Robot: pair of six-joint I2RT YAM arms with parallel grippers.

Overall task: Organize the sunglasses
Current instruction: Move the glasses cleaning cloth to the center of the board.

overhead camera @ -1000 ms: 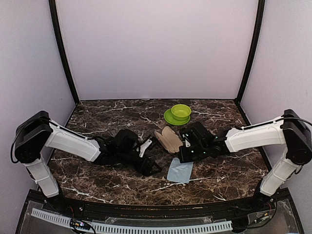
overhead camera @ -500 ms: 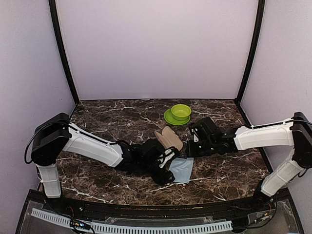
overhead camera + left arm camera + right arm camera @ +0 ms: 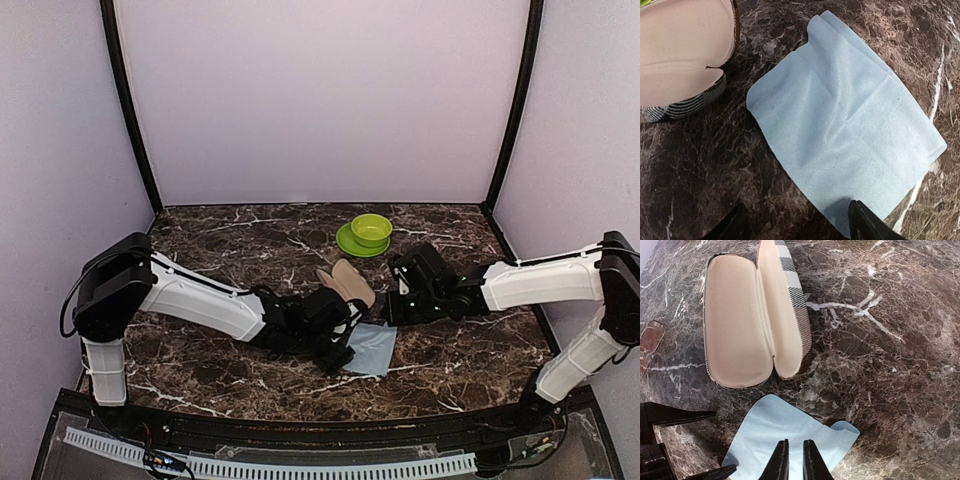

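The open sunglasses case (image 3: 747,320), cream inside with a checked shell, lies on the marble table; it also shows in the top view (image 3: 345,283) and the left wrist view (image 3: 682,55). A light blue cloth (image 3: 845,130) lies flat just in front of it (image 3: 372,348). My left gripper (image 3: 800,231) is open, one fingertip (image 3: 867,225) over the cloth's near edge. My right gripper (image 3: 795,460) is slightly open and empty, above the cloth's far side (image 3: 790,435). Only a brown lens of the sunglasses (image 3: 651,337) shows at the left edge of the right wrist view.
A green bowl on a green plate (image 3: 368,233) stands behind the case. The left arm (image 3: 200,298) lies low across the table's left half, the right arm (image 3: 520,282) across the right. Dark posts and lilac walls close in the table.
My left arm has shifted slightly right by the cloth. My right gripper has drawn back a little to the right, away from the case.
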